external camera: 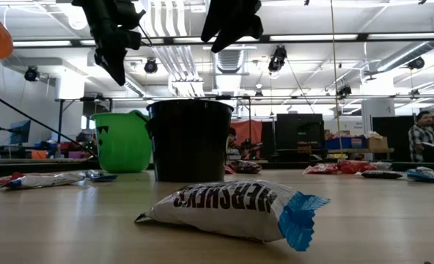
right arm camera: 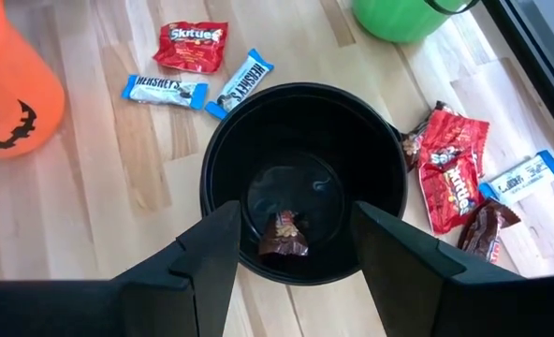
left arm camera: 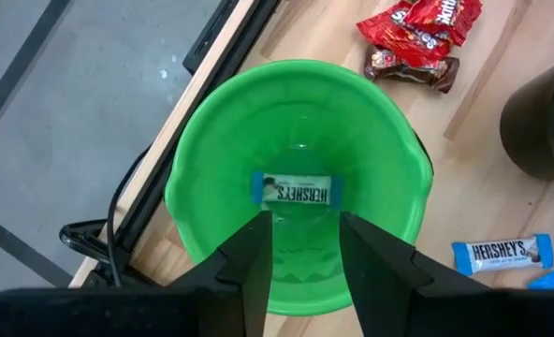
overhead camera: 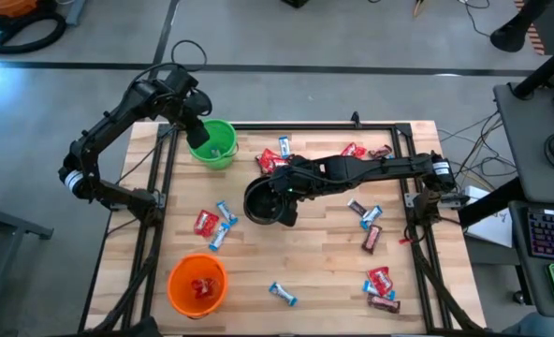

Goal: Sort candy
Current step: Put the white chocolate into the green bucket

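My left gripper point(left arm camera: 305, 225) point(overhead camera: 197, 131) hangs open above the green cup point(left arm camera: 202, 140) point(overhead camera: 213, 143) at the table's far left. A blue-and-white candy bar point(left arm camera: 296, 190) lies on that cup's bottom, below the fingers and apart from them. My right gripper point(right arm camera: 296, 215) point(overhead camera: 275, 183) hangs open above the black cup point(right arm camera: 221, 131) point(overhead camera: 263, 204) near the table's middle. A dark brown candy point(right arm camera: 284, 234) lies on the black cup's bottom. More wrapped candy lies loose on the wooden table: red and blue pieces point(overhead camera: 211, 223) left of the black cup, others point(overhead camera: 366, 220) to its right.
An orange cup point(overhead camera: 197, 284) with red candy inside stands at the near left. Loose candy also lies at the far middle point(overhead camera: 275, 161), far right point(overhead camera: 361, 150), near right point(overhead camera: 380, 285) and near edge point(overhead camera: 282, 294). A black frame point(overhead camera: 408, 187) borders the table.
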